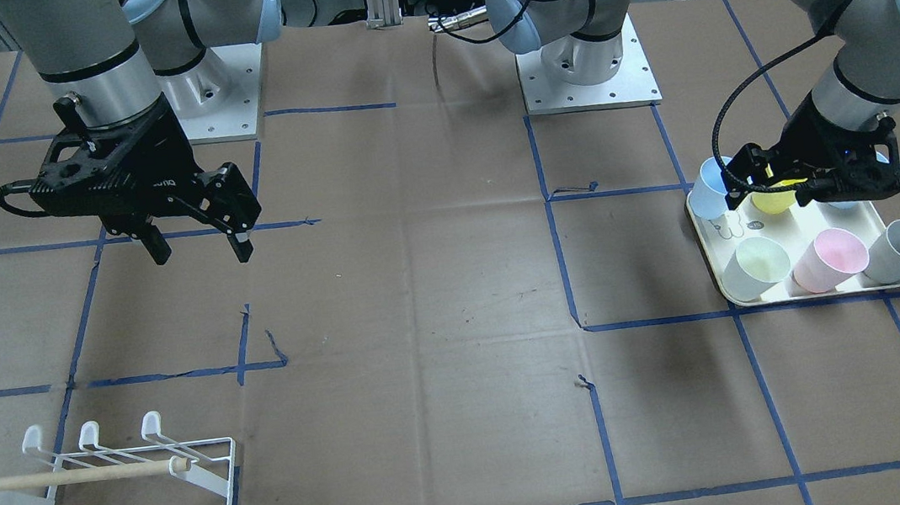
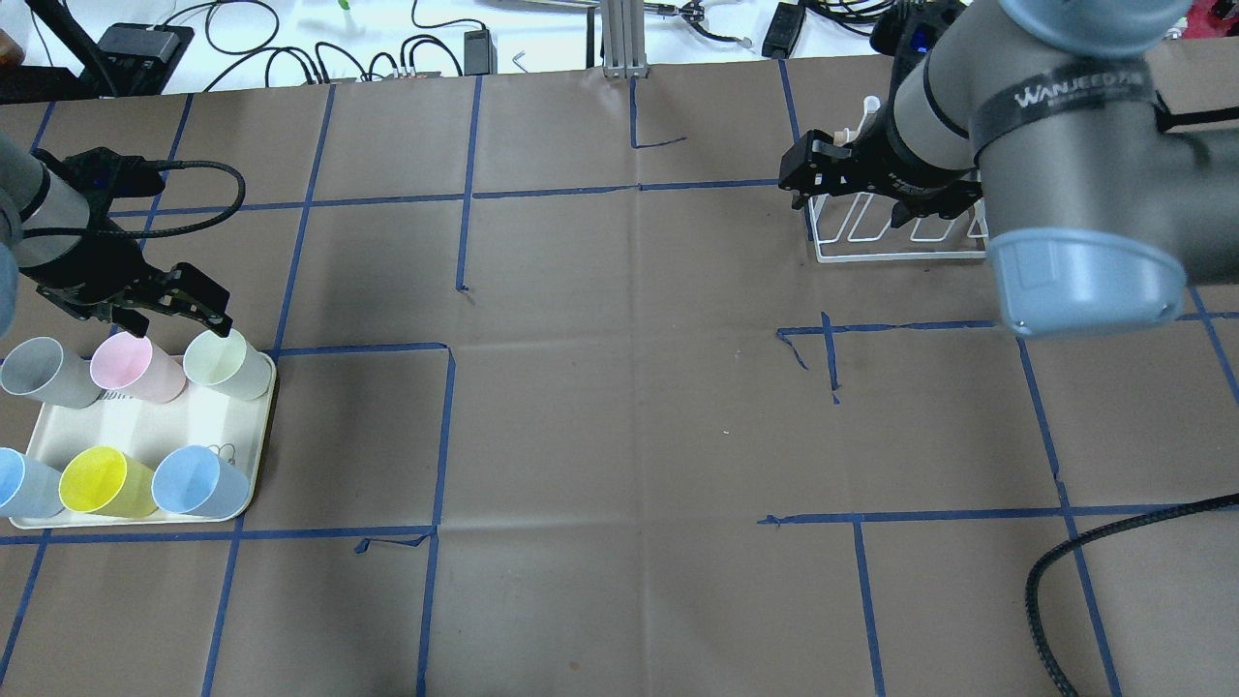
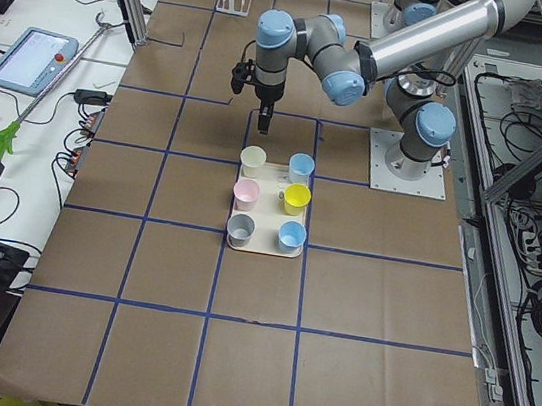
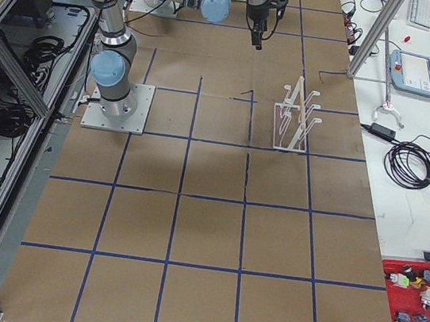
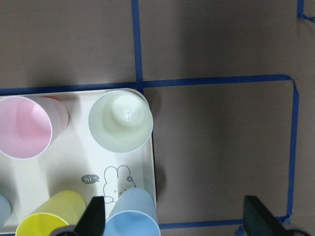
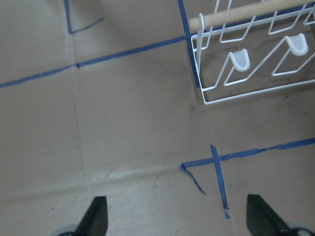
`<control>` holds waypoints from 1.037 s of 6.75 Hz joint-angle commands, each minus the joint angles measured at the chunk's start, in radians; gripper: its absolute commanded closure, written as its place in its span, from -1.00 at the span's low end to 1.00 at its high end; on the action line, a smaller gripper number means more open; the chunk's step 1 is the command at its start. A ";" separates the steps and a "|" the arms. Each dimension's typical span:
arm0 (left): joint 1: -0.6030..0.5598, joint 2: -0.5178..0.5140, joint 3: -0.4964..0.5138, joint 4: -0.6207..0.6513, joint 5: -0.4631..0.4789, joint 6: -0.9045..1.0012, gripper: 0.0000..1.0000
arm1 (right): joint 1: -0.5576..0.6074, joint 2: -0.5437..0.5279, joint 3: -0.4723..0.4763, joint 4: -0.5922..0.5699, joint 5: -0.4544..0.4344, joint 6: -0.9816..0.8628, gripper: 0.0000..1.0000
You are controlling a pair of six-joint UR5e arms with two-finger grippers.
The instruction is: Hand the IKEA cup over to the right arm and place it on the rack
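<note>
Several pastel cups stand on a cream tray (image 2: 165,421); the pale green cup (image 5: 120,123) is at its far right corner beside a pink cup (image 2: 135,368). My left gripper (image 2: 174,324) hovers open over the tray's far edge, holding nothing; its fingertips (image 5: 93,216) show wide apart in the left wrist view. My right gripper (image 1: 202,254) hangs open and empty above the table, near the white wire rack (image 2: 900,232). The rack (image 1: 105,495), with a wooden dowel (image 6: 246,12) across it, carries no cup.
Yellow (image 2: 102,481), blue (image 2: 198,481) and grey (image 2: 44,373) cups fill the rest of the tray. Blue tape lines grid the brown table. A thick black hose (image 2: 1094,552) loops at the near right. Both arm bases (image 1: 586,72) sit along the robot's side.
</note>
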 commanded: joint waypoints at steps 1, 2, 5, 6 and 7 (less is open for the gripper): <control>0.001 -0.092 -0.024 0.118 0.000 -0.001 -0.96 | 0.001 -0.001 0.108 -0.381 0.002 0.263 -0.99; 0.001 -0.135 -0.045 0.176 0.000 -0.001 -0.96 | 0.004 -0.003 0.160 -0.492 0.002 0.290 -0.99; 0.015 -0.165 -0.126 0.291 0.000 -0.001 -0.96 | 0.007 -0.017 0.242 -0.640 0.003 0.371 -1.00; 0.015 -0.165 -0.131 0.290 0.000 -0.001 -0.97 | 0.009 -0.023 0.243 -0.639 -0.001 0.380 -1.00; 0.015 -0.165 -0.131 0.290 0.000 -0.002 -0.91 | 0.010 -0.023 0.244 -0.630 -0.001 0.402 -1.00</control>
